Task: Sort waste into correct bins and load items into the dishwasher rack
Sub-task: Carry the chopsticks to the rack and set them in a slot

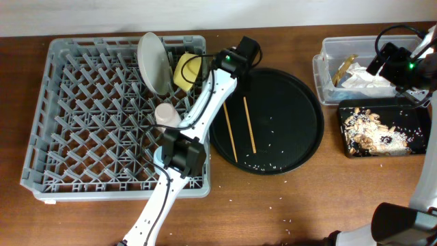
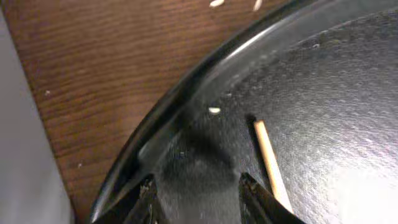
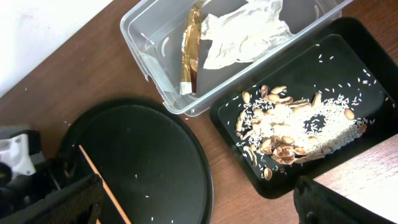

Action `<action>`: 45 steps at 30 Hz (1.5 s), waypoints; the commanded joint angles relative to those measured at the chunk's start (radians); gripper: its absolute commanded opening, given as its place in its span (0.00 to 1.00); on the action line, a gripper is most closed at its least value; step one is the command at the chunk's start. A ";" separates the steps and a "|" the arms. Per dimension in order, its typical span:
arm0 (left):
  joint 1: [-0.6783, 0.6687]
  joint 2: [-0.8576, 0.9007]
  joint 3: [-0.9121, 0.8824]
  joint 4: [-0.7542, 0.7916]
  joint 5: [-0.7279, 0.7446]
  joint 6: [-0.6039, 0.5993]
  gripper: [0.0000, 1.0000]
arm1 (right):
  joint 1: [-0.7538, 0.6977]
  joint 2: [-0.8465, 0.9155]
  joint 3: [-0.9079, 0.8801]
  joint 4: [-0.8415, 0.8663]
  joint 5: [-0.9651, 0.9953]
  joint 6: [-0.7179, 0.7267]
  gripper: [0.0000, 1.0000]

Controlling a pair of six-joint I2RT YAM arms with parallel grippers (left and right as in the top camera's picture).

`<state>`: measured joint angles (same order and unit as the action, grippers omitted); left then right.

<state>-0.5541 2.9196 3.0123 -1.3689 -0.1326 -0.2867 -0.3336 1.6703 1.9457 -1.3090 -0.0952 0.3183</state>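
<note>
Cut off at the lower edge of the left wrist view: left gripper point(image 2: 198, 202), fingers parted with nothing between them, low over the far left rim of the large round black plastic tray point(image 2: 336, 81). Visible there: only one tip of the two thin wooden chopsticks point(image 2: 268, 158), just beside the right finger. Likewise cut off in the right wrist view: right gripper point(image 3: 196, 208), fingers spread wide and empty, raised over the far right bins. Mostly covered by the left arm point(image 1: 205, 96), hard to make out: small light-blue cup point(image 1: 158, 156) at the near right of the large square grey plastic dishwasher rack point(image 1: 41, 137). In the rack's far right part: white round plate point(image 1: 153, 61) on edge, yellow bowl point(image 1: 186, 70) just beside it, small pink cup point(image 1: 166, 114) nearer. In the round tray's left half: both chopsticks, side by side, plus scattered rice grains point(image 1: 263, 160). In the clear plastic rectangular tub point(image 3: 140, 37): crumpled white paper napkin point(image 3: 242, 31) and shiny gold wrapper point(image 3: 191, 46). In the shallow black rectangular tray point(image 3: 367, 62), just beside the tub's near side: brownish food leftovers point(image 3: 283, 146) with rice.
</note>
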 commanded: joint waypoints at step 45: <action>0.071 -0.683 -0.801 -0.247 0.084 -0.079 0.11 | -0.007 0.004 0.006 -0.001 0.002 0.008 0.98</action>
<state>-0.4587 2.2772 2.2219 -1.6306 -0.0406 -0.3550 -0.3336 1.6711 1.9457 -1.3090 -0.0956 0.3183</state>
